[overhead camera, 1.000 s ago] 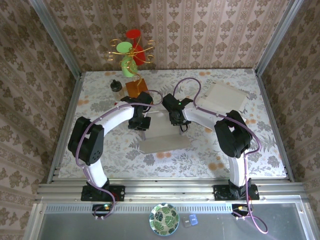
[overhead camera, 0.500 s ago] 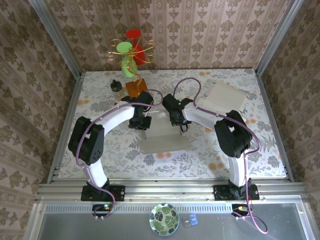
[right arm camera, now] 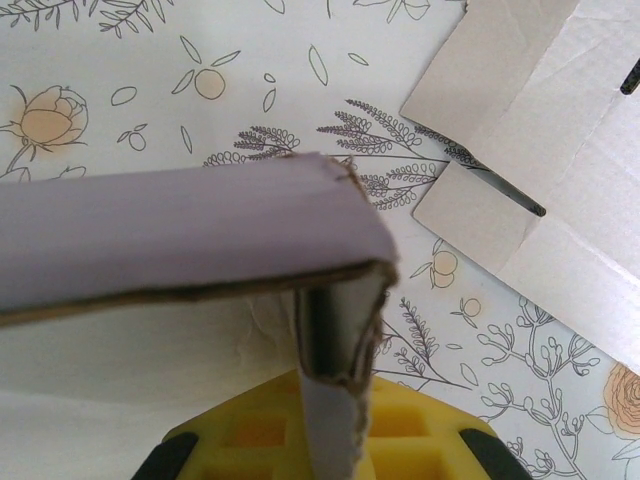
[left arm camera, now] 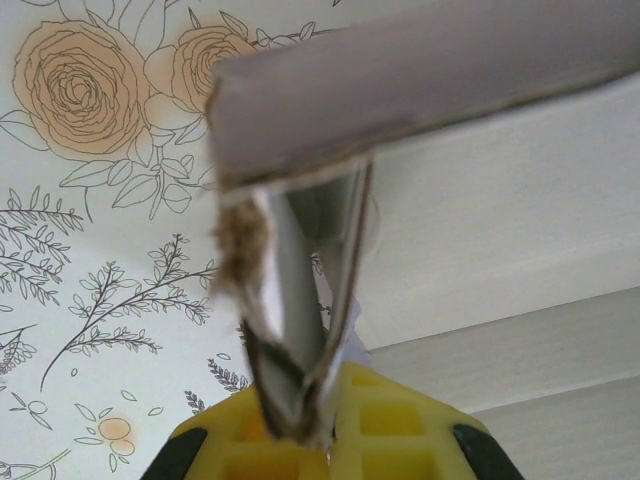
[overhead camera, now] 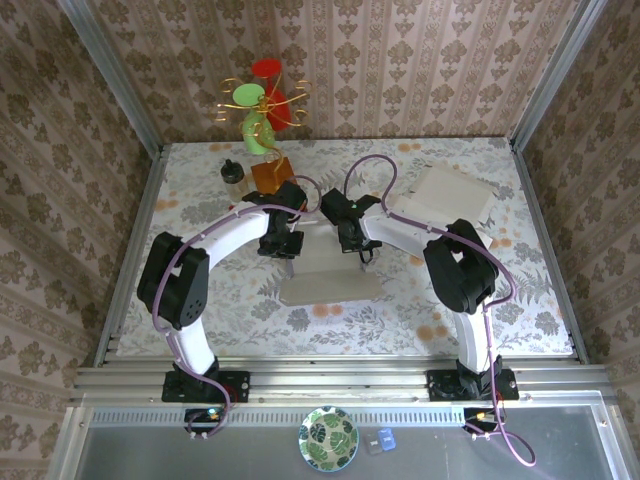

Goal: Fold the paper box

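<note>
Box [overhead camera: 330, 282] is lying at centre of table [overhead camera: 535, 300]. Its far wall seems to be standing up, though the top view is poor there.

Left gripper [overhead camera: 281, 244] is pinching the wall's 9 o'clock corner flap. Right gripper [overhead camera: 360, 247] is pinching the 3 o'clock one. Both wrist views show the jaws closed on card.

Card is looking light and thin, stiff across panels and giving at creases. Edges are fraying, so I judge it crushes easily. Best hold is on the flaps close to the crease, squeezing lightly.

Spare blank [overhead camera: 452, 195] is lying at 2 o'clock.
</note>
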Robot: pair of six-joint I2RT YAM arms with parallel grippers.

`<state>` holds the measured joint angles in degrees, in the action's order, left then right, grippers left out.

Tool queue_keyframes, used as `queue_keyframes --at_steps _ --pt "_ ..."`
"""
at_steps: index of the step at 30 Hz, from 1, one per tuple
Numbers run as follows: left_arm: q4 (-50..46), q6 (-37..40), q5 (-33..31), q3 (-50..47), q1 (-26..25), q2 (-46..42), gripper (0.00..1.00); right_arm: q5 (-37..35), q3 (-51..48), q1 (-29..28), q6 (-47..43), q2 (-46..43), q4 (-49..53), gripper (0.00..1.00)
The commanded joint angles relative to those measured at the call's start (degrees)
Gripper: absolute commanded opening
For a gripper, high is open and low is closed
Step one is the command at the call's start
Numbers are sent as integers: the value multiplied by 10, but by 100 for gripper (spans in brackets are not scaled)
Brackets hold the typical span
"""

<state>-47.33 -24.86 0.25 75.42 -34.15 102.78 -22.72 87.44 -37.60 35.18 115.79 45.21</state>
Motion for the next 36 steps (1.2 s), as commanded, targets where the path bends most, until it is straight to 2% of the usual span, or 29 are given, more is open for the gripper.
queue_keyframes --at_steps 1,4,12,19,26,36 --pt "-34 11 -23 3 -2 15 0 -54 4 -1 15 12 50 0" --pt "-28 7 -22 -1 0 17 0 -43 3 -2 13 9 46 0" --pt "-15 -1 -20 3 6 33 18 -27 3 -4 9 9 46 0" --pt "-1 -1 -17 10 6 41 27 -26 1 -6 9 4 42 0" --pt "26 -14 -5 -1 10 24 33 -29 -7 -8 10 -8 34 0" --pt "100 -34 52 -55 31 -28 34 -31 -15 -8 14 -15 25 0"
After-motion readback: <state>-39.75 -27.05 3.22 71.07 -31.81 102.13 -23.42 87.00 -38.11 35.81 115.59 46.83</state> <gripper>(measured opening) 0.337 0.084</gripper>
